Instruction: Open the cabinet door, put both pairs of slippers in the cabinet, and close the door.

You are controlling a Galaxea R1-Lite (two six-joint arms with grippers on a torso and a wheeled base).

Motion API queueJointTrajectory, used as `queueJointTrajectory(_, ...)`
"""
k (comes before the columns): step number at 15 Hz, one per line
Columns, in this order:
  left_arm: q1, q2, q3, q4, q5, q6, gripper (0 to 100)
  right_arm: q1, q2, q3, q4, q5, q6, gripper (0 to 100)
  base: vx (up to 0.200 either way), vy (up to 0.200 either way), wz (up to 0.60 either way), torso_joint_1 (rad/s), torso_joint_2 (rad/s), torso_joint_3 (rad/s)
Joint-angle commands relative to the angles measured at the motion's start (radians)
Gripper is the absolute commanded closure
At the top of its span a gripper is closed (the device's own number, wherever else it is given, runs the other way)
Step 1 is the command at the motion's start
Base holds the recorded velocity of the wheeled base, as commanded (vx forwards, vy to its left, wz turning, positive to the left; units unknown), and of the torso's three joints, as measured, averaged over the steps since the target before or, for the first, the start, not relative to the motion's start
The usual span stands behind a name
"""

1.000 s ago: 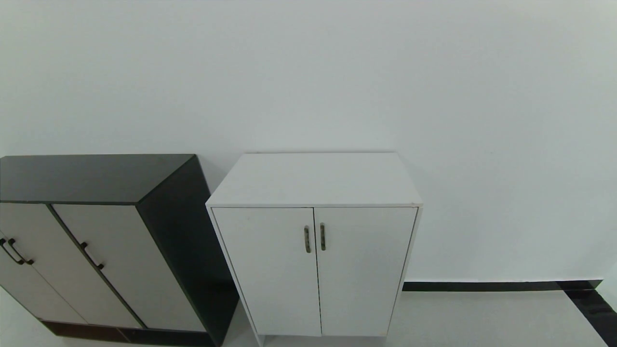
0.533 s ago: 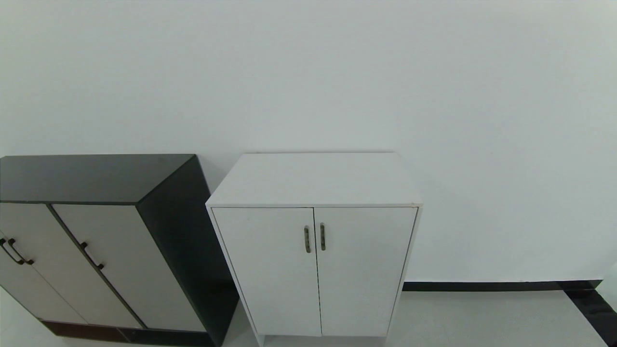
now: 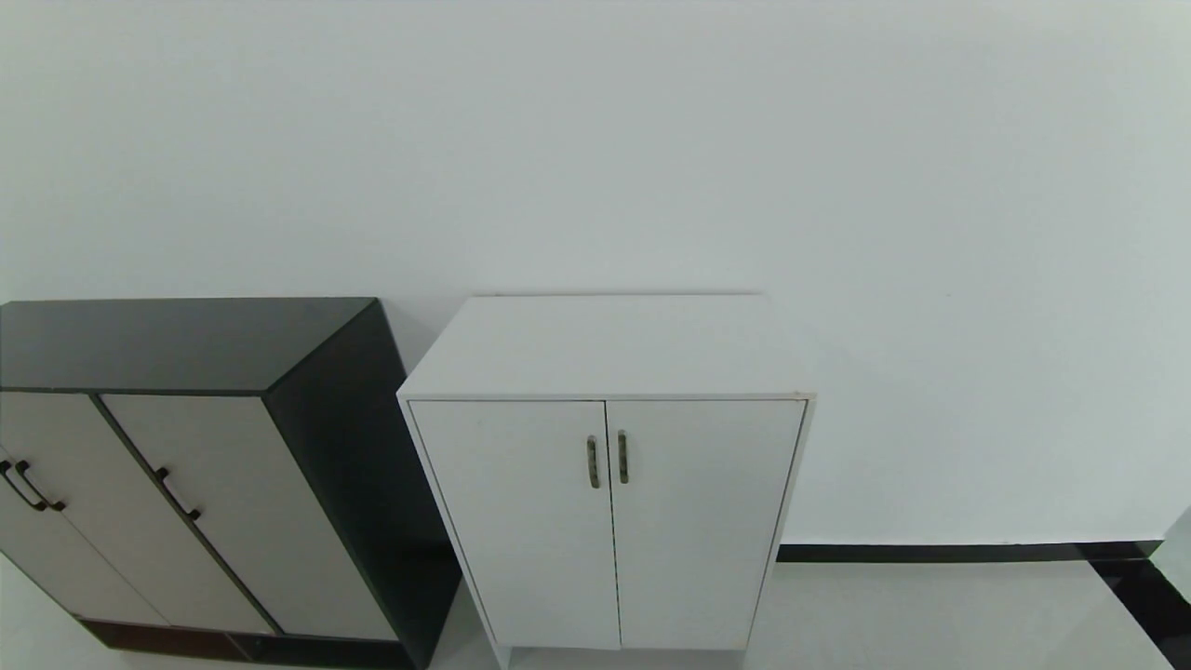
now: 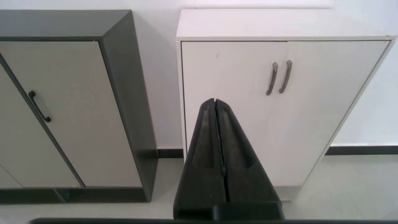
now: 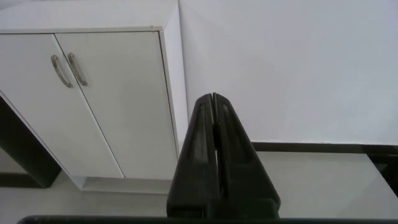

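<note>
A white two-door cabinet [image 3: 609, 521] stands against the wall with both doors closed; two small metal handles [image 3: 607, 460] meet at its centre seam. The same cabinet [image 4: 280, 99] shows in the left wrist view, some way beyond my left gripper [image 4: 215, 102], which is shut with nothing in it. My right gripper [image 5: 214, 98] is also shut and empty, held back from the cabinet's [image 5: 112, 106] right side.
A black cabinet [image 3: 186, 465] with grey doors and black handles stands close on the white cabinet's left. A white wall runs behind both, with a black skirting strip [image 3: 968, 552] along the grey floor to the right.
</note>
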Motion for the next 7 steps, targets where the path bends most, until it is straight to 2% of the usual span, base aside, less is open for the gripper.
queueJointTrajectory(1, 0.000, 0.000, 0.000, 0.000, 0.001, -0.001, 100, 0.000, 0.001, 0.000, 0.001, 0.000, 0.000, 100, 0.000, 0.000, 0.00, 0.000, 0.00, 0.000)
queueJointTrajectory(7, 0.000, 0.000, 0.000, 0.000, 0.001, -0.001, 100, 0.000, 0.001, 0.000, -0.001, 0.000, 0.000, 100, 0.000, 0.000, 0.00, 0.000, 0.00, 0.000)
